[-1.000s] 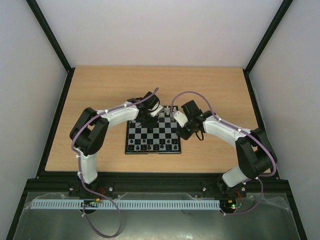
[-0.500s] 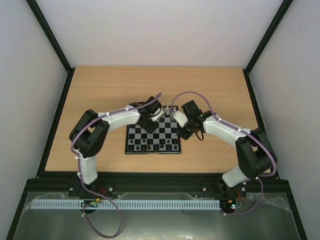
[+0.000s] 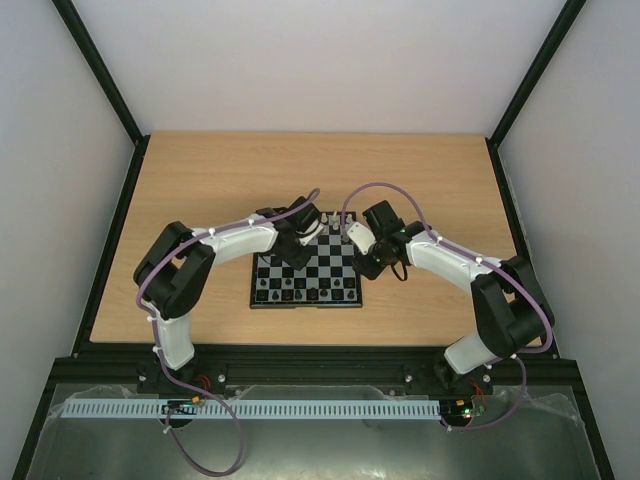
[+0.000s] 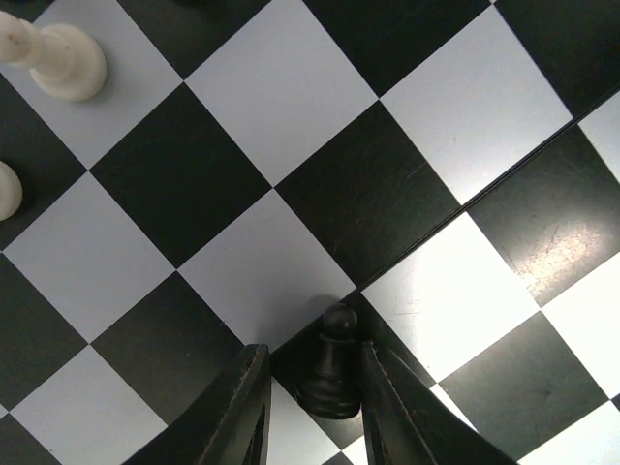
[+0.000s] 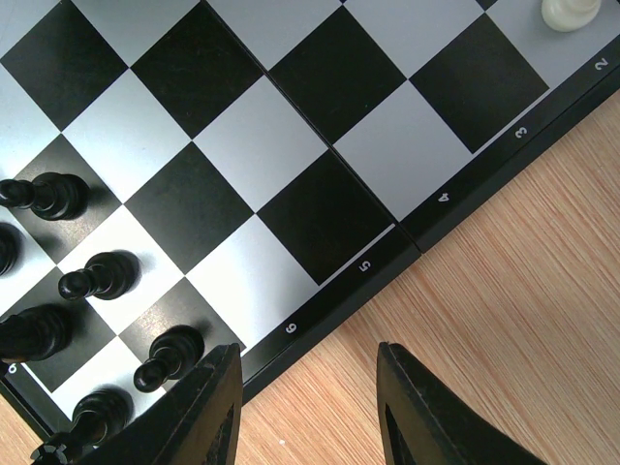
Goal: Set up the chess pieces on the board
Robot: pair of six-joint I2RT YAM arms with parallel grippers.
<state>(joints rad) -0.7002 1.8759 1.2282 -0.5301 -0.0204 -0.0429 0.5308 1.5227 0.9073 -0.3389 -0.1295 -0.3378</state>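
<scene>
The counter (image 3: 200, 180) carries the board (image 3: 325, 275) at the middle of the top view. My right claw (image 5: 308, 351) hangs spread and empty over the board's numbered edge. My left claw (image 4: 312, 363) straddles a black pawn (image 4: 329, 376) at the bottom centre of its wrist view. The fingers flank the pawn closely, but I cannot tell whether they pinch it. The pawn looks tipped over, its side to the camera and its head toward the frame's top. I'd hold it plumb, centre it over its square, and release only once the base sits flat.

left arm (image 3: 243, 241), right arm (image 3: 446, 263): white-black links | purple cables (image 3: 376, 186) | black gripper fingers (image 4: 238, 407)
</scene>
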